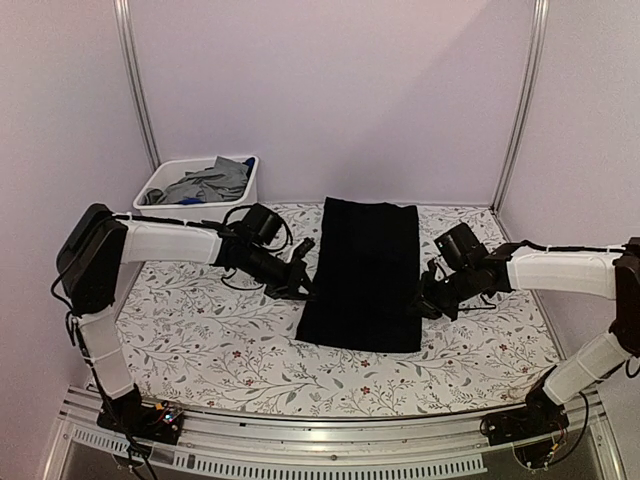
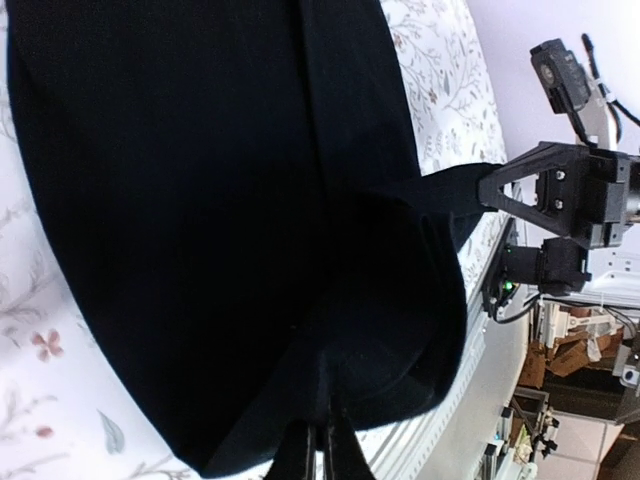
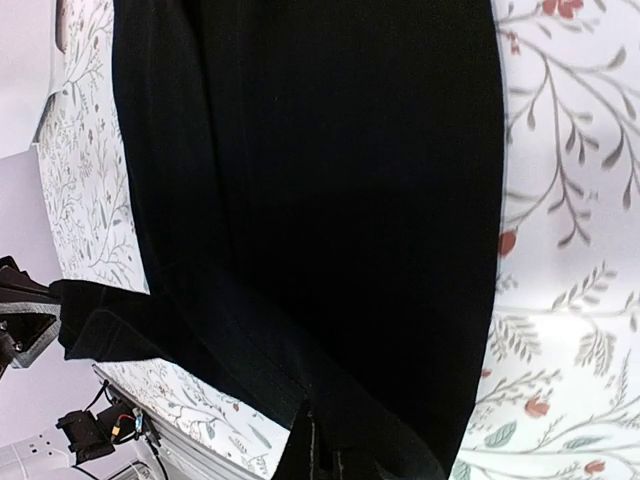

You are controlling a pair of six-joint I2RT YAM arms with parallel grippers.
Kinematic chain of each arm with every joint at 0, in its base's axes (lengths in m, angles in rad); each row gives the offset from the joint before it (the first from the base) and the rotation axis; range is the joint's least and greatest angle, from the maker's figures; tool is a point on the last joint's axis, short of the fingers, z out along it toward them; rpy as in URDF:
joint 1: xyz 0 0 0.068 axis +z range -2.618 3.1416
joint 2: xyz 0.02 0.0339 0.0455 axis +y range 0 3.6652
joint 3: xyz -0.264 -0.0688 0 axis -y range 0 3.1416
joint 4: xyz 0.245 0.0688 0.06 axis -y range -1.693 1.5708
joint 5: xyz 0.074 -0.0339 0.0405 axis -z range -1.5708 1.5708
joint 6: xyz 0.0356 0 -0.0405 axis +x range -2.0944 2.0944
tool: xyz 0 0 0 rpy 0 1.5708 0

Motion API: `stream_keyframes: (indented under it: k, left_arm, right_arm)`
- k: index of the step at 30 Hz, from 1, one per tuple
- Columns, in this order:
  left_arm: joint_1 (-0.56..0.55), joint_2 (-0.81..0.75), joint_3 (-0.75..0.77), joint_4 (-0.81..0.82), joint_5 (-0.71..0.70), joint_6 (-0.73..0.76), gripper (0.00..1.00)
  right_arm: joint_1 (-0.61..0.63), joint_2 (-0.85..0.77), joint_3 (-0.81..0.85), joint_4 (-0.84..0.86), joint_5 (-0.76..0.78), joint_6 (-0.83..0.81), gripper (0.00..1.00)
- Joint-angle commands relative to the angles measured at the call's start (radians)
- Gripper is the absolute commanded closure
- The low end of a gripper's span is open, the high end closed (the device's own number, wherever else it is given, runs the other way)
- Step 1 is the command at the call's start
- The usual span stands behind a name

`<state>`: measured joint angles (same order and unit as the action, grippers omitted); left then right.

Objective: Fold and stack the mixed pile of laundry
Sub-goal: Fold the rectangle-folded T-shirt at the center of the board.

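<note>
1. Far left, back corner: white bin (image 1: 250,185) against the wall. A grey shirt (image 1: 210,183) is heaped in it, with a sliver of a blue garment (image 1: 218,200) showing at the near side. Neither is folded and no gripper is near them
2. Left gripper (image 1: 303,288): low over the floral surface (image 1: 200,340) at the left long edge of the black cloth, about midway along. In the left wrist view its jaws are pressed together on that hem
3. Centre: black T-shirt (image 1: 365,270) lies flat as a long narrow rectangle running from the back of the surface toward the arms. No sleeves show, so the sides look already turned in. A small peak of cloth is drawn up at each pinched edge
4. Right gripper (image 1: 422,303): mirrors the other on the right long edge, slightly nearer the arms. Jaws closed on the hem; the left wrist view shows the cloth pulled taut to it
5. Step in hand, as I read it: the crosswise fold of the black T-shirt, both edges held and not yet carried over. No stack is started
6. Next move calls for both arms lifting together and level, then carrying the held line over to halve the length. Uneven height or pace would likely skew the edges or drag the whole piece across the surface
</note>
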<state>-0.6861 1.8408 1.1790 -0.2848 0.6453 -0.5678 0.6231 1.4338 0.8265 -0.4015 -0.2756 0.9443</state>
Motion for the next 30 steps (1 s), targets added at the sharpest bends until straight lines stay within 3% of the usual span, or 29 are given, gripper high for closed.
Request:
stream_keyframes:
  k: [1, 7, 16, 30]
  left_arm:
    - [0.062, 0.111, 0.146, -0.065, 0.010, 0.076, 1.00]
    - [0.130, 0.255, 0.333, -0.098, 0.037, 0.097, 1.00]
    - [0.179, 0.434, 0.574, -0.118, 0.080, 0.085, 1.00]
    - [0.200, 0.609, 0.740, -0.116, 0.088, 0.052, 1.00]
  right_arm:
    - [-0.100, 0.096, 0.094, 0.025, -0.030, -0.163, 1.00]
    - [-0.215, 0.226, 0.246, 0.030, -0.082, -0.259, 1.00]
    - [-0.283, 0.429, 0.429, 0.033, -0.139, -0.328, 1.00]
    - [-0.341, 0.575, 0.557, 0.030, -0.180, -0.362, 1.00]
